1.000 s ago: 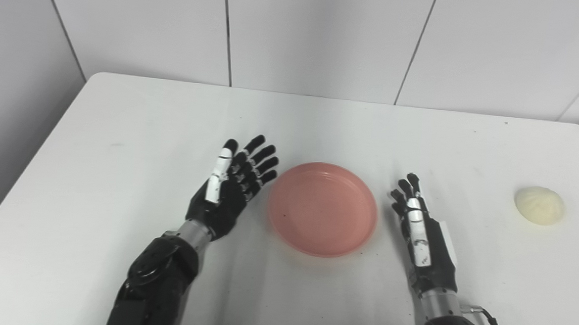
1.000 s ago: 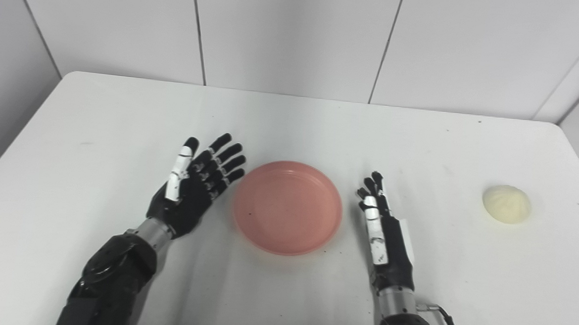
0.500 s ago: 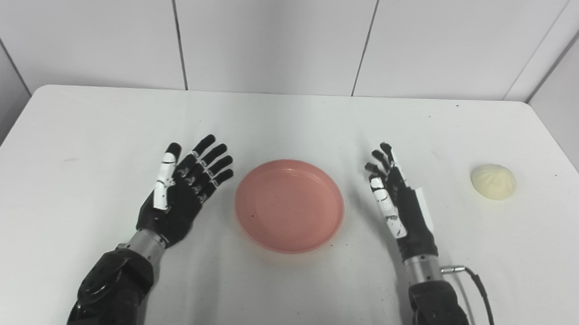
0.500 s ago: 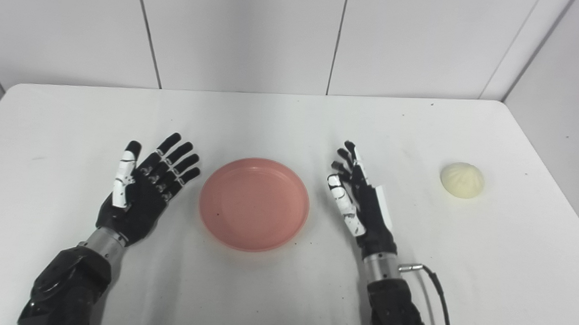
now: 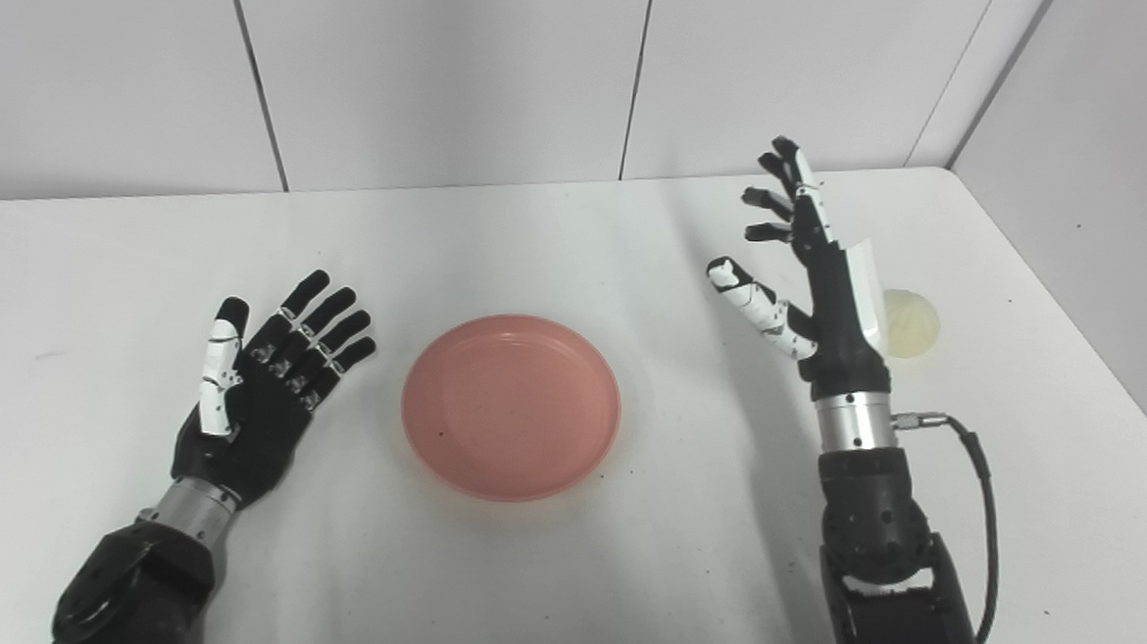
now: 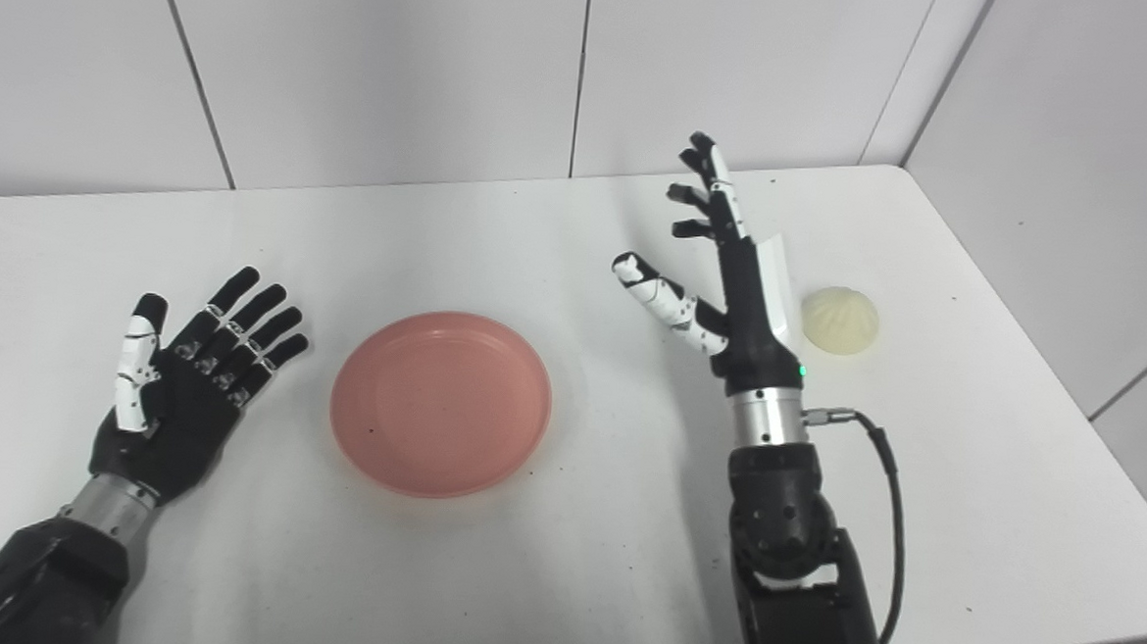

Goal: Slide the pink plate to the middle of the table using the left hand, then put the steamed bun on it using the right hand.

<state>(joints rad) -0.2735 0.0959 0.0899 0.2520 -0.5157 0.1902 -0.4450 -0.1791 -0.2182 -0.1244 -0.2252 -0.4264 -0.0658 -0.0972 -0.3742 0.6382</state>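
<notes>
A round pink plate [image 5: 511,405] lies empty near the middle of the white table [image 5: 559,233]. My left hand [image 5: 261,384] rests open, palm up, on the table a little left of the plate, not touching it. My right hand [image 5: 812,266] is raised above the table, open, fingers spread and pointing up, to the right of the plate. A pale steamed bun [image 6: 839,319] sits on the table at the right, just beyond the right hand. In the left eye view the bun [image 5: 915,323] is partly hidden behind the hand.
White wall panels stand behind the table. The table's right edge [image 6: 1025,316] runs close to the bun. A black cable [image 6: 893,506] hangs from my right wrist.
The camera has turned to the right, shifting the whole scene left. My right hand has lifted off the table and moved up and toward the bun. My left hand stays open beside the plate.
</notes>
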